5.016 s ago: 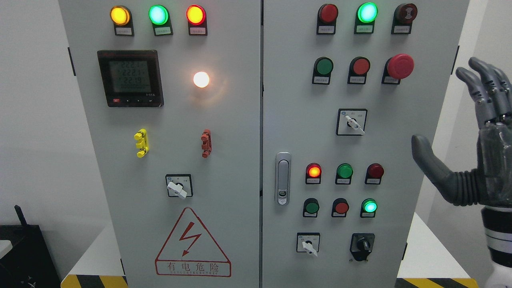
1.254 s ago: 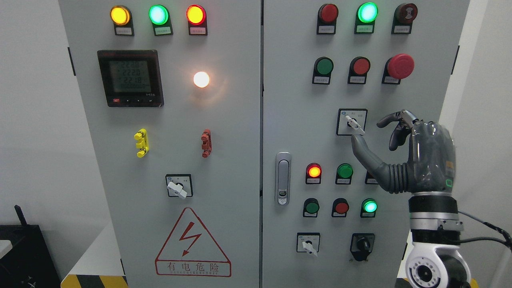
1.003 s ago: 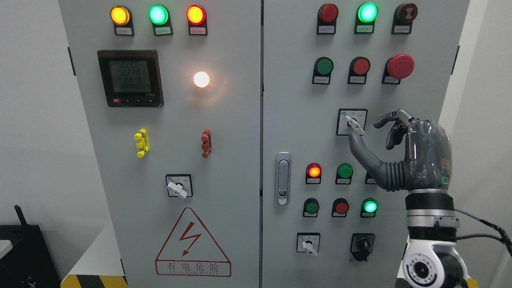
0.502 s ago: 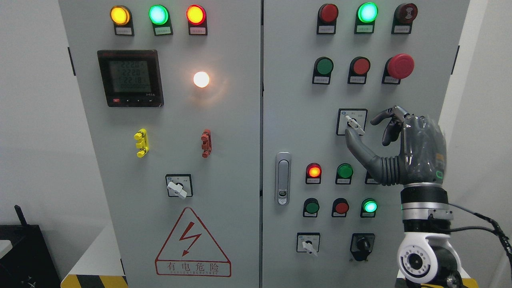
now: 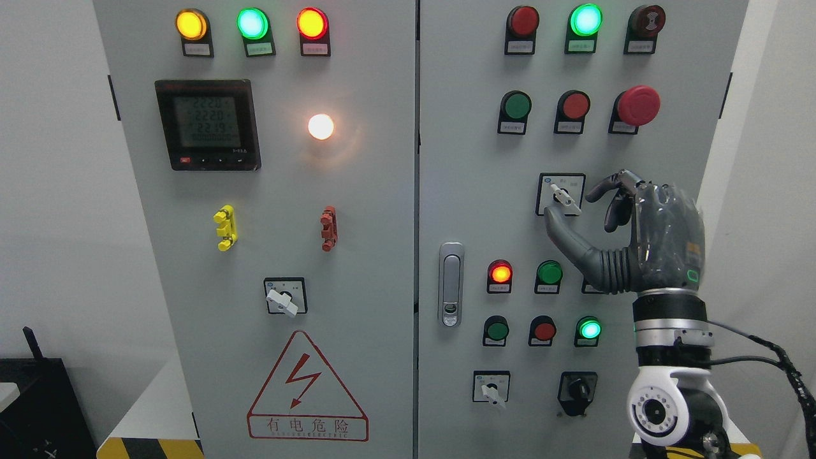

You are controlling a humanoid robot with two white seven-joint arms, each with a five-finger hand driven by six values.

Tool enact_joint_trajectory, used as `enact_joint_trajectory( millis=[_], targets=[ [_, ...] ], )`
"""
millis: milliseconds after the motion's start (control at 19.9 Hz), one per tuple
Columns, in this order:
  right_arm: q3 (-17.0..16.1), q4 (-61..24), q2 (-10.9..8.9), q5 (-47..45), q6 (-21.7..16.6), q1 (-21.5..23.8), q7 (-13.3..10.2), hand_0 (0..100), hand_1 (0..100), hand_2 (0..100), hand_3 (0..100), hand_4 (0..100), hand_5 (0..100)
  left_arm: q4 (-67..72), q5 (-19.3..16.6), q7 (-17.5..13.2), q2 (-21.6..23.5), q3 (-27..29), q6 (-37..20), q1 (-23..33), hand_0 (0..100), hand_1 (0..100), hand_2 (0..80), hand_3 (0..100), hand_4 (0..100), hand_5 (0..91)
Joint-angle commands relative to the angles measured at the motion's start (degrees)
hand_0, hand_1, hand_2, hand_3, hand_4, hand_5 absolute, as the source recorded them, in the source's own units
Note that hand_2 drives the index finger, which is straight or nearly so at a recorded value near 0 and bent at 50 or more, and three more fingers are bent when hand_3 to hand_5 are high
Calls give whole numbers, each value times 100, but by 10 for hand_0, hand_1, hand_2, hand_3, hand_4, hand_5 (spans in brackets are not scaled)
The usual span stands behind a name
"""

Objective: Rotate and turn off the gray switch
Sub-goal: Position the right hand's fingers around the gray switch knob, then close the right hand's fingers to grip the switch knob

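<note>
A single head view faces the grey control cabinet (image 5: 357, 255) squarely, from about its mid height and close enough that both doors fill most of the picture. The right hand (image 5: 644, 236) rises from the lower right; the door seam (image 5: 417, 191) runs well to the left of it, pale wall shows beyond both sides, and hazard tape (image 5: 150, 448) lies far below-left

The cabinet (image 5: 382, 255) was light grey. Its top left lamps glowed yellow (image 5: 191, 24), green (image 5: 252, 23) and red (image 5: 312, 23). The meter (image 5: 207, 124) was black with a grey display. A red lightning triangle (image 5: 307, 386) marked the left door. Two clips were yellow (image 5: 225, 227) and dark red (image 5: 328, 228). The right hand (image 5: 631, 236) was dark grey. The gray switch (image 5: 564, 196) had a white lever on a white plate with a black frame. Yellow and black stripes (image 5: 150, 448) ran below.
</note>
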Motion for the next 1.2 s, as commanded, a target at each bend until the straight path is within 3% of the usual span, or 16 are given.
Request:
enact_joint_trajectory(
  millis=[0, 401, 1154],
  targets=[
    [29, 114, 4, 76, 4, -8, 0, 28, 373, 571, 921, 889, 1000, 2, 0, 2, 0, 185, 0, 0, 120, 389, 0, 0, 0, 0],
    [125, 158, 4, 164, 223, -87, 18, 24, 390, 579, 921, 889, 1000, 2, 0, 2, 0, 185, 0, 0, 120, 389, 0, 0, 0, 0],
    [196, 158, 4, 173, 250, -167, 18, 26, 391, 621, 925, 890, 1000, 2, 0, 2, 0, 185, 0, 0, 120, 389, 0, 0, 0, 0]
  ],
)
